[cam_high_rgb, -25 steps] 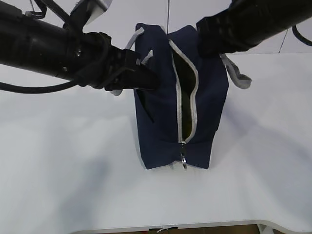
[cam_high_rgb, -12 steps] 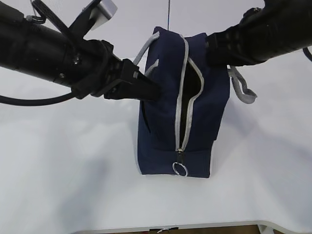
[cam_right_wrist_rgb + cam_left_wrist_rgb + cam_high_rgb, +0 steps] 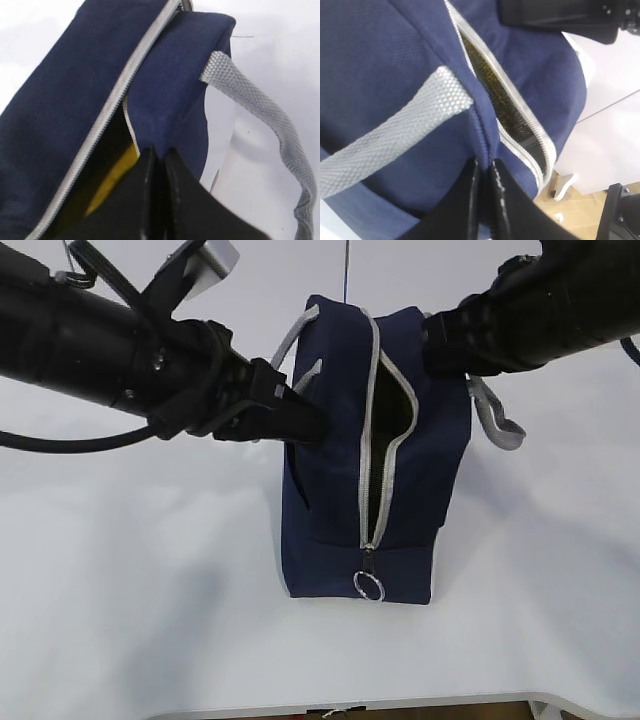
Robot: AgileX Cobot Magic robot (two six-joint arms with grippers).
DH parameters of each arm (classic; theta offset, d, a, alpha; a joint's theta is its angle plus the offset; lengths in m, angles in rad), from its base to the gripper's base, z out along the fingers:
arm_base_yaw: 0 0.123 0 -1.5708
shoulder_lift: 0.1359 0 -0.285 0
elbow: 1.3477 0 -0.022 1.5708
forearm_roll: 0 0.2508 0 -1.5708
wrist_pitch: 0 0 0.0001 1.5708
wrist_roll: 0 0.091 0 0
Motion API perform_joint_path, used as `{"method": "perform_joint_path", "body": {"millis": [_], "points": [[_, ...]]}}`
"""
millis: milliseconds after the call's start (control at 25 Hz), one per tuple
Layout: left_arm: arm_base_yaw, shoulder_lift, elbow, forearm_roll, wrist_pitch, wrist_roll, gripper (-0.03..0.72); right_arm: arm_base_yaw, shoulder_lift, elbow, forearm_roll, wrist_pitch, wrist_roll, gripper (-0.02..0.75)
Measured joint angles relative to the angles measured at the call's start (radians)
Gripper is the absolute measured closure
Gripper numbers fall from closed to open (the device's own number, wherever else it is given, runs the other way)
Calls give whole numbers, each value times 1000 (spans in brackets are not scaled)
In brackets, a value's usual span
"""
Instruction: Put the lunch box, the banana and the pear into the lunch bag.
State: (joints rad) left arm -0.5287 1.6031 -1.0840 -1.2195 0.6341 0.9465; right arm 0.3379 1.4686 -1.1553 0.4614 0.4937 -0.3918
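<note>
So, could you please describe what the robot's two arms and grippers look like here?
Both arms are black, thick and tube-shaped. The left arm has a black cable looping beneath it and a small silver-grey block above its wrist. The left gripper and the right gripper each end in flat, matte black fingers.

i see the boxy navy-blue fabric lunch bag [image 3: 340, 490] upright on the white table, grey zipper partly open, metal ring pull [image 3: 368, 586] hanging low, something yellow showing inside.
</note>
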Motion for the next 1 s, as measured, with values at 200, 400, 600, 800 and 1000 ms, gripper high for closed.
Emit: {"method": "perform_joint_path", "body": {"millis": [200, 400, 600, 800, 1000], "points": [[0, 27, 0, -7, 12, 0, 697, 0, -2, 0, 54, -10, -51, 519], [0, 32, 0, -45, 17, 1, 697, 0, -4, -4, 113, -15, -84, 387], [0, 32, 0, -49, 17, 1, 697, 0, -38, -31, 159, 6, -90, 372], [0, 32, 0, -84, 17, 1, 697, 0, -128, -43, 167, 36, -122, 370], [0, 35, 0, -120, 15, 1, 697, 0, -232, -44, 167, 258, -355, 370]]}}
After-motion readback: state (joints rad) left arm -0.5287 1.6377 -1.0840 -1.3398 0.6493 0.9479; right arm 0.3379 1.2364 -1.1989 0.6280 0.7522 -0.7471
